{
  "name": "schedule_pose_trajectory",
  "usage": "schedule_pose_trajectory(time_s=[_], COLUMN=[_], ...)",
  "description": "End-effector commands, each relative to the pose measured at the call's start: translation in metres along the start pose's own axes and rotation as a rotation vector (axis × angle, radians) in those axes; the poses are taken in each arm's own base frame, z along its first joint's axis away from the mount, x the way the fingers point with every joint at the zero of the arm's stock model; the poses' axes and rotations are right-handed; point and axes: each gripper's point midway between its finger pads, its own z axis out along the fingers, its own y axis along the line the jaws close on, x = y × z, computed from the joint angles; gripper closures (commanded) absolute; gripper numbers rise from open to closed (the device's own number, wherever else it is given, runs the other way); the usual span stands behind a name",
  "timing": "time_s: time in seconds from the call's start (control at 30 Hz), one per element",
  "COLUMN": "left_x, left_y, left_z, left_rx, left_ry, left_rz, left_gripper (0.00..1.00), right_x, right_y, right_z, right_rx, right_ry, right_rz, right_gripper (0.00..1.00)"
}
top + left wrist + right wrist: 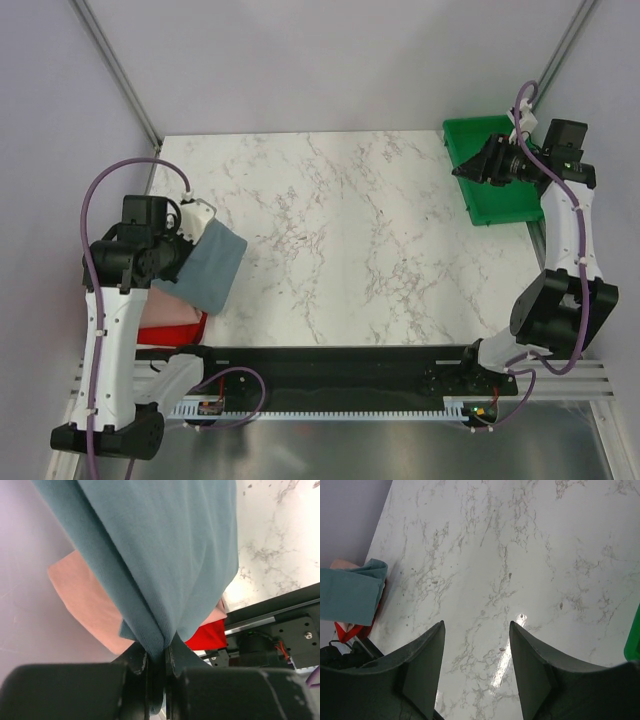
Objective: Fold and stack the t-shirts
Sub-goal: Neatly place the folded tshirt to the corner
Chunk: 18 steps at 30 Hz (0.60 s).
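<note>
**Blue-grey t-shirt (165, 555) pinched above the folded ones**

Hangs from the left gripper (159, 662), clamped shut on its bunched edge, with the pale pink t-shirt (82, 597) and red t-shirt (209, 634) just beneath it. Lower gently, square the edges with those below, only then let go. Right gripper (476, 630) part open, holding nothing, by the green tray (500, 205).

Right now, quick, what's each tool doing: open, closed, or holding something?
Left tool: closed, gripping the blue-grey t-shirt.
Right tool: open, holding nothing.
</note>
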Motion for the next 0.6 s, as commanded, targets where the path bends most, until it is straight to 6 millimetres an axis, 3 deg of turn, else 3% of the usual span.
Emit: schedule_pose_trajectory(time_s=[0.0,0.13,0.57], left_x=[0.051,0.059,0.097], left_y=[-0.008,-0.005,0.031], left_z=[-0.015,-0.013,-0.004], left_rx=[0.031,0.023,-0.062], left_ry=[0.184,0.209,0.394], left_rz=[0.083,0.095,0.010], left_gripper=[0.98,0.98,0.98], right_x=[0.002,0.000,-0.014], right_y=[-0.003,-0.008,-0.018], right_z=[0.005,0.012,0.023], right_rx=[-0.032,-0.044,-0.045], right_ry=[0.010,0.010,-0.015], right_rz=[0.039,0.057,0.057], right_gripper=[0.38,0.39,0.39])
